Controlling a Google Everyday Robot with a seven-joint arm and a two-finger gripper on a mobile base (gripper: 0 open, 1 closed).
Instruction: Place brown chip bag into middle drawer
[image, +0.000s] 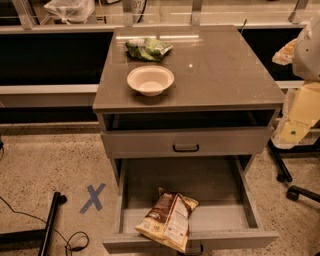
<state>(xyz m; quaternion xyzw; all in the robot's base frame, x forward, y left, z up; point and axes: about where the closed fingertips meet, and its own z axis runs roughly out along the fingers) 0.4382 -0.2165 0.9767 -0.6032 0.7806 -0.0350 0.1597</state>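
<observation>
The brown chip bag (167, 220) lies in the pulled-out drawer (250, 210) of the grey cabinet. It is dark brown with a white label panel. It rests at the front left of the drawer, and its lower end leans over the drawer's front wall. My gripper (299, 117) is the cream and white shape at the right edge of the camera view. It sits beside the cabinet at a height above its top, well apart from the bag, and holds nothing that I can see.
A closed drawer with a dark handle (186, 147) sits above the open one, under an open slot. On the cabinet top (225, 70) stand a white bowl (150, 80) and a small green bag (148, 49). A blue X (94, 197) and black stand legs (50, 220) are on the floor at left, and chair wheels (292, 192) at right.
</observation>
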